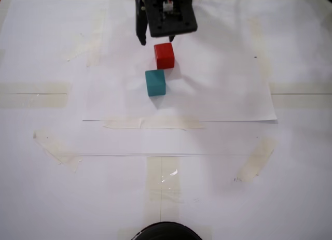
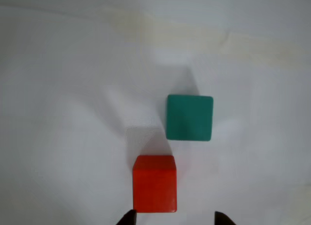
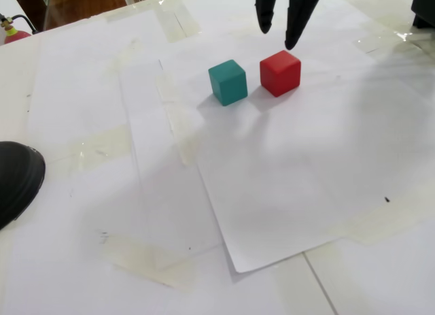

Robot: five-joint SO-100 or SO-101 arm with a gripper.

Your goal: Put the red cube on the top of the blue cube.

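The red cube (image 1: 164,55) rests on the white paper, just behind the blue cube (image 1: 155,82), which is teal. My gripper (image 1: 157,40) hangs open and empty above the red cube's far side. In the wrist view the red cube (image 2: 154,183) lies near the bottom, just ahead of my gripper (image 2: 176,219), left of centre between the two dark fingertips (image 2: 129,218). The blue cube (image 2: 189,117) is farther out to the right. In a fixed view my gripper (image 3: 279,30) hovers over the red cube (image 3: 280,73), with the blue cube (image 3: 228,82) to its left.
White paper sheets (image 1: 218,95) are taped to the table with strips of tape (image 1: 161,178). A black round object (image 1: 166,232) sits at the near edge and also shows in a fixed view (image 3: 17,179).
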